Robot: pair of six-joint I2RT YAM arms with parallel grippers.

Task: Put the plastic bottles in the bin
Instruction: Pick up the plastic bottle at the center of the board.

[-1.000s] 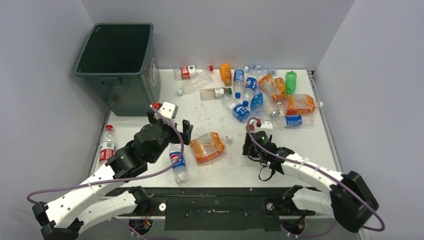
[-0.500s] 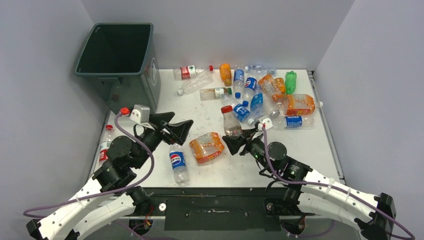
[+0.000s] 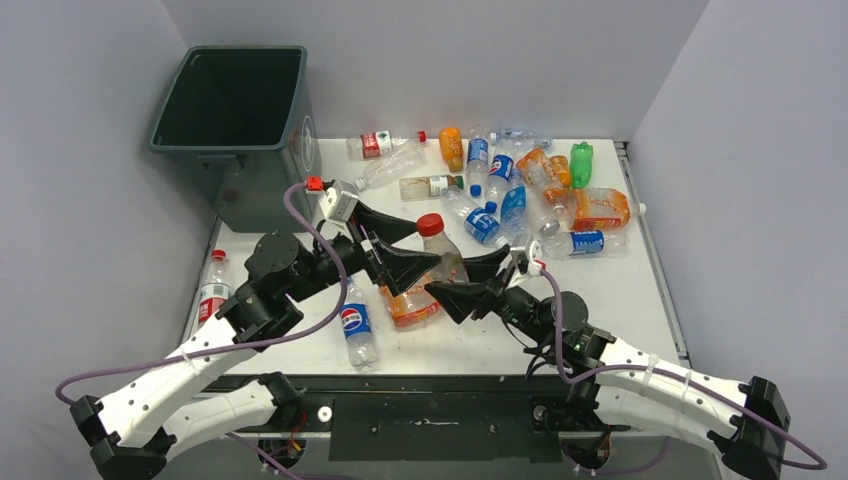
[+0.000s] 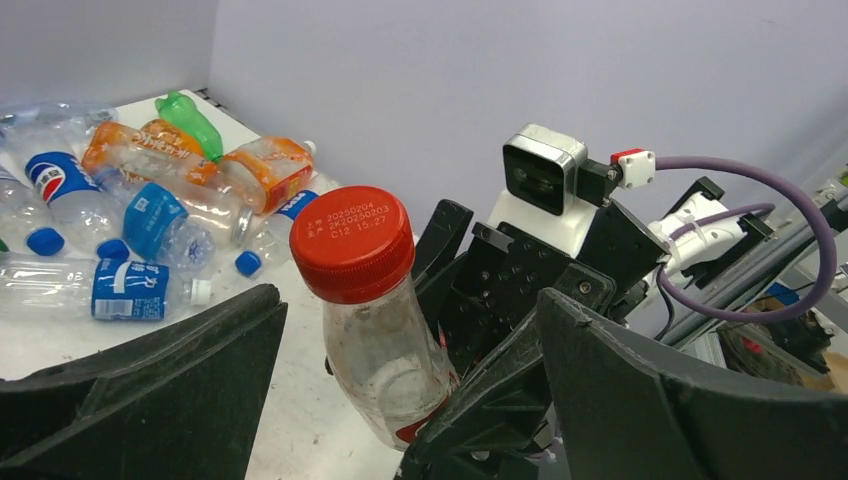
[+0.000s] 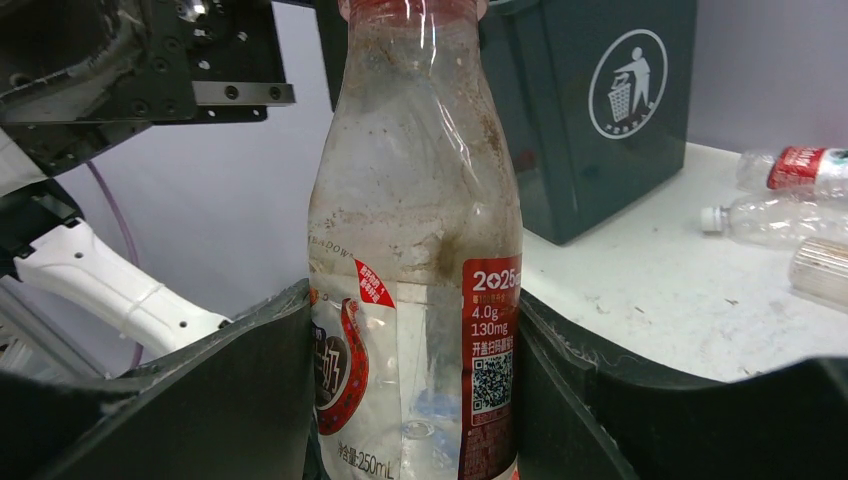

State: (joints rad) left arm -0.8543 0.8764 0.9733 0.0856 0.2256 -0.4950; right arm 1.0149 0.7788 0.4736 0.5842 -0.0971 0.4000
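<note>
A clear plastic bottle (image 3: 440, 248) with a red cap (image 4: 352, 240) and a red label (image 5: 415, 300) is held upright above the table's middle. My right gripper (image 3: 447, 276) is shut on its lower body, a finger pressed on each side (image 5: 412, 400). My left gripper (image 3: 428, 245) stands open at the bottle's upper part, its fingers (image 4: 140, 390) wide apart on either side and not touching it. The dark green bin (image 3: 228, 150) stands at the back left, its white sticker (image 5: 627, 84) facing the table. Several more plastic bottles (image 3: 520, 190) lie piled at the back right.
A blue-labelled bottle (image 3: 356, 325) and a squashed orange bottle (image 3: 412, 300) lie under the two grippers. A red-labelled bottle (image 3: 212, 290) lies at the table's left edge. Grey walls close in the left, back and right sides.
My right gripper has raised the red-capped bottle and carried it left. My left gripper has swung right from near the bin and now brackets the bottle's top, still open.
</note>
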